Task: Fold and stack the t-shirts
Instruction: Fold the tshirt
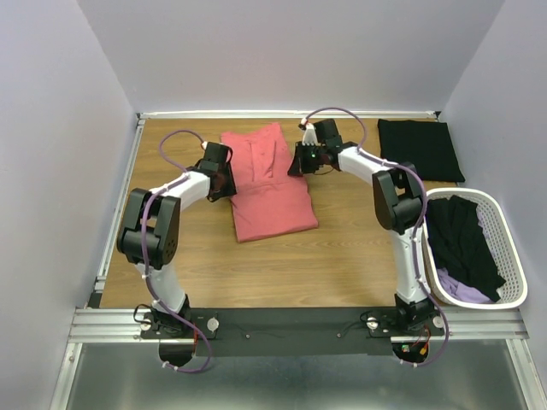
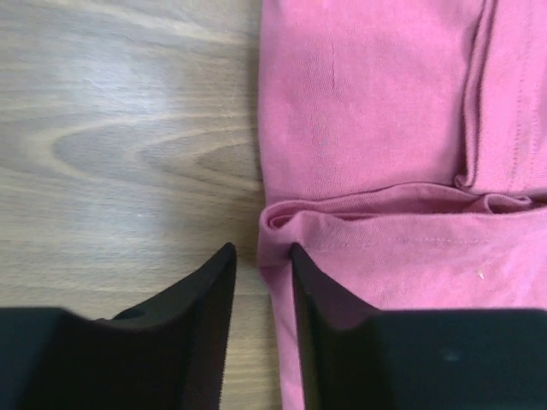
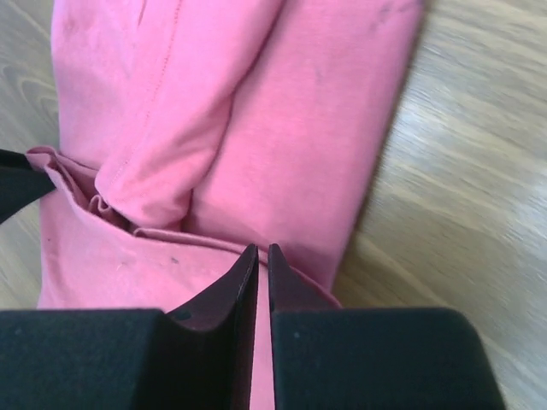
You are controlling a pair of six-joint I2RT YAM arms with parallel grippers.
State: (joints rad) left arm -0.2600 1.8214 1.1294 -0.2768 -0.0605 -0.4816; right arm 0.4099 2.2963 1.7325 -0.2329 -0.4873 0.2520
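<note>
Caller: Shirt dead centre on the counter (image 1: pixel 282 265). It's the coral-pink t-shirt (image 1: pixel 267 184), lying lengthwise and partly folded, with an arm on each side of its far half.

Analyst: Look at the left pincer (image 2: pixel 261 249). Its fingers are a little apart, straddling the shirt's left edge right where a fold rolls over. One finger is over bare wood, the other over pink cloth.

Caller: Open, then?

Analyst: Open, narrowly. The right pincer (image 3: pixel 262 249) is another story: fingers drawn nearly together at the shirt's right edge, only a thin slit between them, and pink showing in it. It looks clamped on a pinch of that cloth, though the wrist view is tight.

Caller: And elsewhere?

Analyst: The folded black t-shirt (image 1: pixel 420 149) lies flat in the far right corner, well apart from the pink one. Near right, the white basket (image 1: pixel 515 256) sits at the counter's edge, with a crumpled black t-shirt (image 1: pixel 466 243) draped inside over a lilac t-shirt (image 1: pixel 461 292).
</note>
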